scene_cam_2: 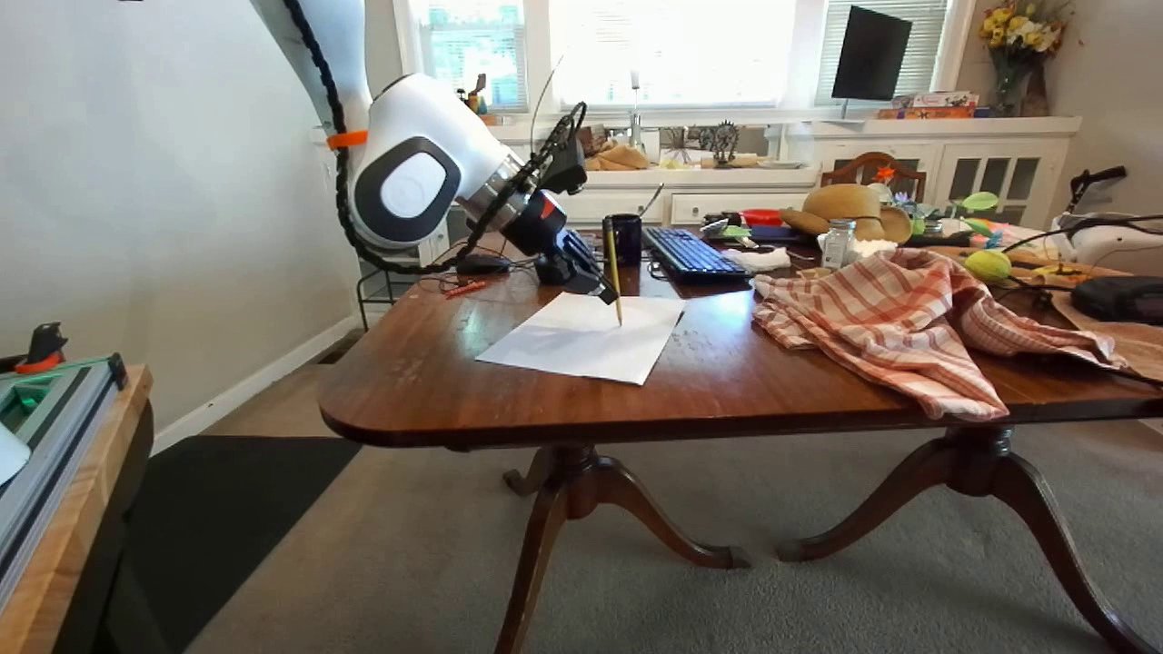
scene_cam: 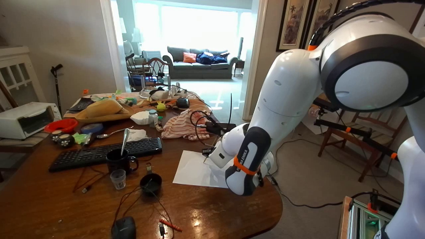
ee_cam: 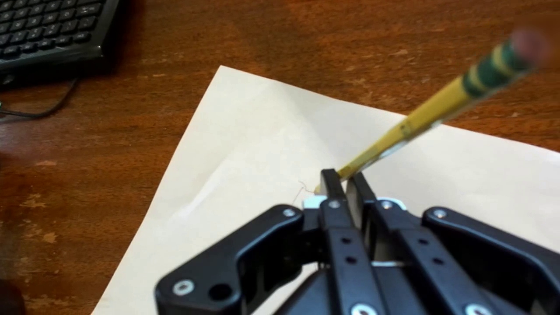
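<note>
- Over the white paper (ee_cam: 245,140), the gripper (ee_cam: 344,176) is pinching a yellow pencil (ee_cam: 431,109), fingers (ee_cam: 331,184) nearly together.
- Pencil's leaning a bit, pointing tip-down at the paper.
- Faint squiggle (ee_cam: 302,188) is showing near the fingers.
- Black keyboard (ee_cam: 43,35) is sitting nearby on the wooden table (ee_cam: 262,30).

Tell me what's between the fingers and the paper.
The yellow pencil, its lower end jutting from the fingers down toward the paper, clearest in an exterior view.
</note>
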{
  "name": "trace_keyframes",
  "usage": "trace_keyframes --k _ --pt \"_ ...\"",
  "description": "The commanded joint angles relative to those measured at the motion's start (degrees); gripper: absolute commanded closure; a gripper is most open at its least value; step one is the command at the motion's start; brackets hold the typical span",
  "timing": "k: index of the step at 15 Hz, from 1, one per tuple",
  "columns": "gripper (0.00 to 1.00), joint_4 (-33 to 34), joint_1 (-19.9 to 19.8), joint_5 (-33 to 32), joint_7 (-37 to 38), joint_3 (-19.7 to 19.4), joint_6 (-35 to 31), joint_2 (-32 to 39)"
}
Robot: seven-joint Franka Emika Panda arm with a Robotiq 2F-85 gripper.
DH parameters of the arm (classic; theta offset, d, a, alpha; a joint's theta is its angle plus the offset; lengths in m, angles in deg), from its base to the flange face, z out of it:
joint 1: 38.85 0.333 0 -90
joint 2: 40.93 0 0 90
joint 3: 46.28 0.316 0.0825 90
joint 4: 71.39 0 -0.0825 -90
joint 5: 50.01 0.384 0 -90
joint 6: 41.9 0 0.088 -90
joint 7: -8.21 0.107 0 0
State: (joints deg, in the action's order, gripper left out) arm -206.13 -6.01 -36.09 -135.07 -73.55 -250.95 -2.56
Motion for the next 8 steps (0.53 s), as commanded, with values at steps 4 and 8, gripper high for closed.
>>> trace_keyframes --k 4,8 --pt "0.98 -3.18 0.73 0.56 -0.74 -0.55 1.57 -0.81" --pt "0.98 -3.51 0.46 0.33 -0.53 -0.18 0.72 -1.02"
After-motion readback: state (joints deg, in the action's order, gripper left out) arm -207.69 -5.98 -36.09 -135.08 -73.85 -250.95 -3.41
